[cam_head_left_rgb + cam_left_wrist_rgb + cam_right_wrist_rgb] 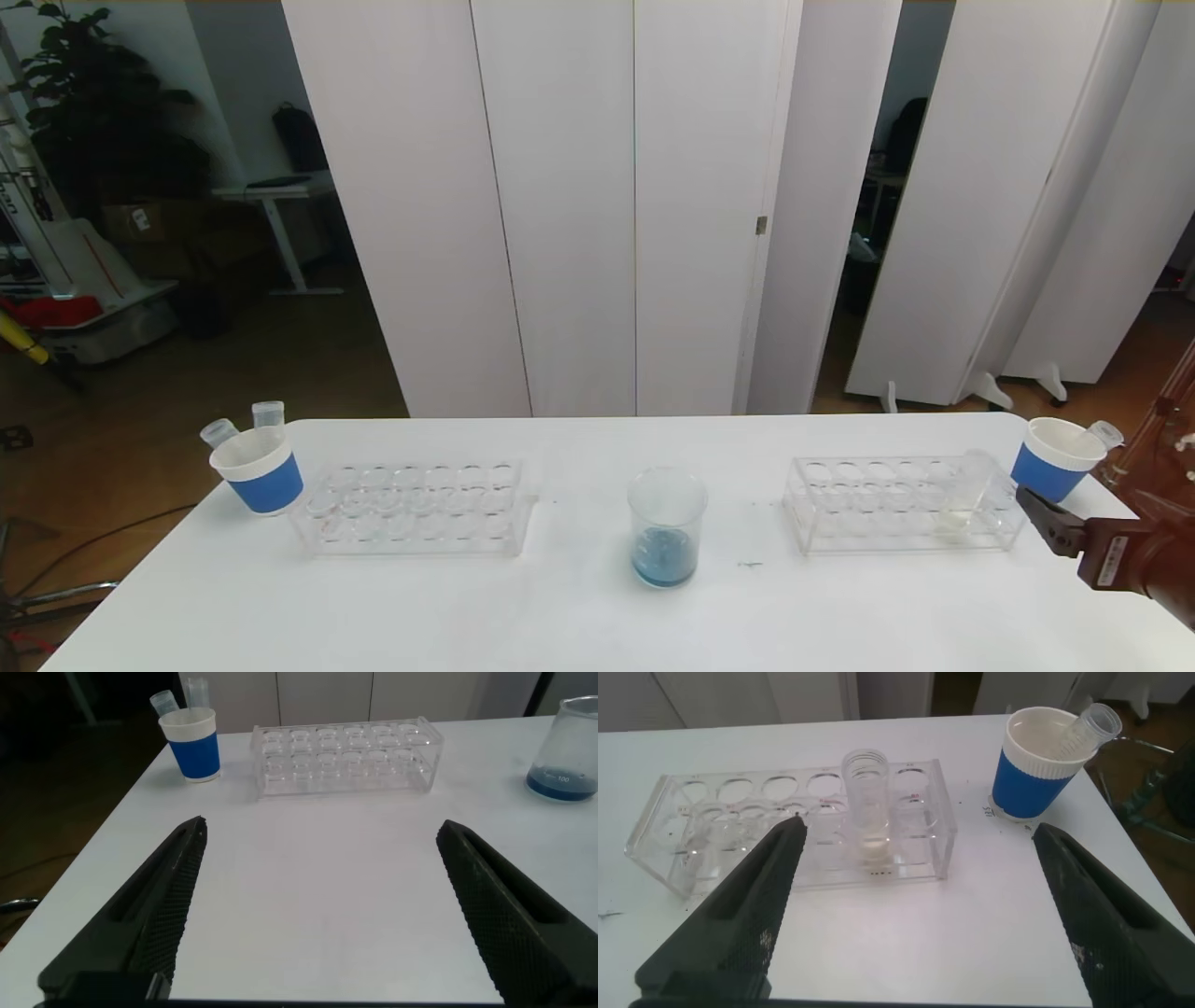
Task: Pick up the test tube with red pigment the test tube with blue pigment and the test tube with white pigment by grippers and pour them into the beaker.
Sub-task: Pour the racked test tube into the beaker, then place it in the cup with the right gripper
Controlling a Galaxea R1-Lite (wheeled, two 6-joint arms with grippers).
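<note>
1. Standing in the right rack (901, 509) at the head view's lower right was the test tube with white pigment (868, 812).
2. The beaker (666, 527), bottom centre, held blue liquid.
3. Both the right gripper (915, 924) and the left gripper (322, 915) gaped wide, empty.
4. Blue cups (1055, 459) flanked the racks.

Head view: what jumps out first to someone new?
The beaker at the table's centre, with blue liquid already at its bottom. Clear racks flank it: the left rack looks empty, while the right rack holds one tube with whitish pigment near its right end. A blue cup with two tubes stands at far left, another blue cup with one tube at far right, where the open right hand is moving.
</note>
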